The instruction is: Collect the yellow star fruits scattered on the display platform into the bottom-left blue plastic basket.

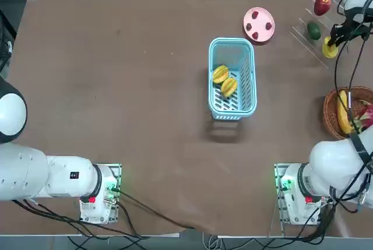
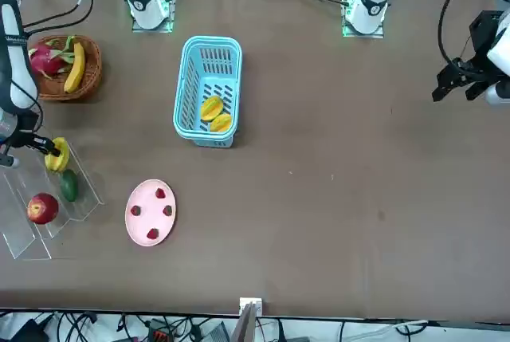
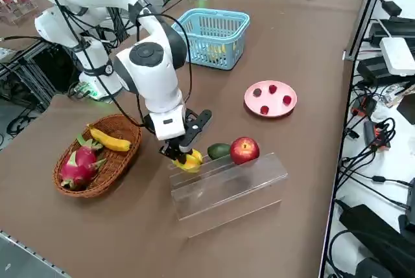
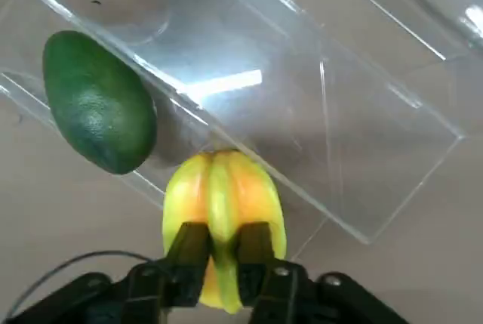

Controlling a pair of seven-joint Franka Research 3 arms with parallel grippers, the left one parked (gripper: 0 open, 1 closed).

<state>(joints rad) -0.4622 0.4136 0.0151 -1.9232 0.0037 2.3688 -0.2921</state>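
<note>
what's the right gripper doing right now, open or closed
Right gripper: closed on a yellow star fruit at the display platform.

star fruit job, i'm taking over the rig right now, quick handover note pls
Right gripper: shut on the last star fruit, at the display platform beside the green fruit and red fruit.
Done: two star fruits lie in the blue plastic basket mid-table.
Left: lift the gripped fruit, carry it to the basket, release.
</note>
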